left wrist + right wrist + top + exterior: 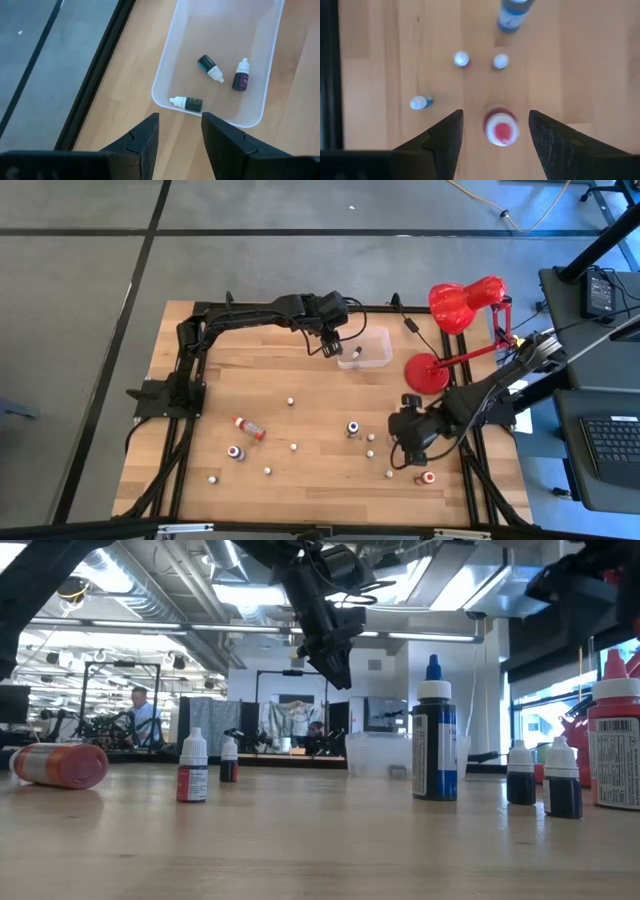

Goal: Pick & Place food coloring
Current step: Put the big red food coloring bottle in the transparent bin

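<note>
The food coloring bottles stand and lie scattered on the wooden table. Three of them (211, 68) (241, 75) (187, 103) lie in the clear plastic tub (365, 350) at the far side. My left gripper (180, 117) hangs open and empty just above the tub's left end (328, 348). At the near right, my right gripper (496, 114) is open and points steeply down over a red-capped bottle (501, 127), which stands upright on the table (427, 477). Its fingers are apart from the bottle on either side.
Small white-capped bottles (461, 59) (500, 61) (420, 103) and a taller dark bottle (352, 427) stand close to the right gripper. A red-labelled bottle (250, 427) lies on its side at centre left. A red desk lamp (465, 305) stands at the far right corner.
</note>
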{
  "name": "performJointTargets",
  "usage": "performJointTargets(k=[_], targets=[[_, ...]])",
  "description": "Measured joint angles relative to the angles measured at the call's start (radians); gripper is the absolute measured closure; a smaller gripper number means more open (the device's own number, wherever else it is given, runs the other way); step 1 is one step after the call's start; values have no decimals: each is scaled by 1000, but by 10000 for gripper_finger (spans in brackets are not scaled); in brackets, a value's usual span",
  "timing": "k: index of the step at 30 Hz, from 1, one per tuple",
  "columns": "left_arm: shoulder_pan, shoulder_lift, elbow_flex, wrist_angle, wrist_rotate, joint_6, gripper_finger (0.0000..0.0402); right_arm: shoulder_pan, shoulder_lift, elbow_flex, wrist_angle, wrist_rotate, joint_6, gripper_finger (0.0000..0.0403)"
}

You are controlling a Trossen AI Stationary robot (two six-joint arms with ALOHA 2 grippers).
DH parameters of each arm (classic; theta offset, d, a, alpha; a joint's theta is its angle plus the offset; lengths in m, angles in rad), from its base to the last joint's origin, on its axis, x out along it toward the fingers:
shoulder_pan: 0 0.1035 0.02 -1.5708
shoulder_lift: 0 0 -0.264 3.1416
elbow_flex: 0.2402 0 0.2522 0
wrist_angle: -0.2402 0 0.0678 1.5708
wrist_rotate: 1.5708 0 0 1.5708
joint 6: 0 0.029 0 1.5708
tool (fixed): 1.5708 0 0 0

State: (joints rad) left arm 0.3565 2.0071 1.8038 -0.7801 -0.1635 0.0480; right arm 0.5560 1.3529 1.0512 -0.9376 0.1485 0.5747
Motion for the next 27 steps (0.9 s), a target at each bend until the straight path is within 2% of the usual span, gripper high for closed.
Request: performJointTargets(k=[6, 11, 27], targets=[[0, 0, 0, 1, 0, 1, 258, 0, 64, 0, -15, -55, 0, 176], [0, 0, 0, 1, 0, 10, 258, 0, 78, 0, -21, -14, -3, 176], [-1, 0, 0, -1, 5, 18, 258, -1, 95, -33, -27, -11, -4, 176]])
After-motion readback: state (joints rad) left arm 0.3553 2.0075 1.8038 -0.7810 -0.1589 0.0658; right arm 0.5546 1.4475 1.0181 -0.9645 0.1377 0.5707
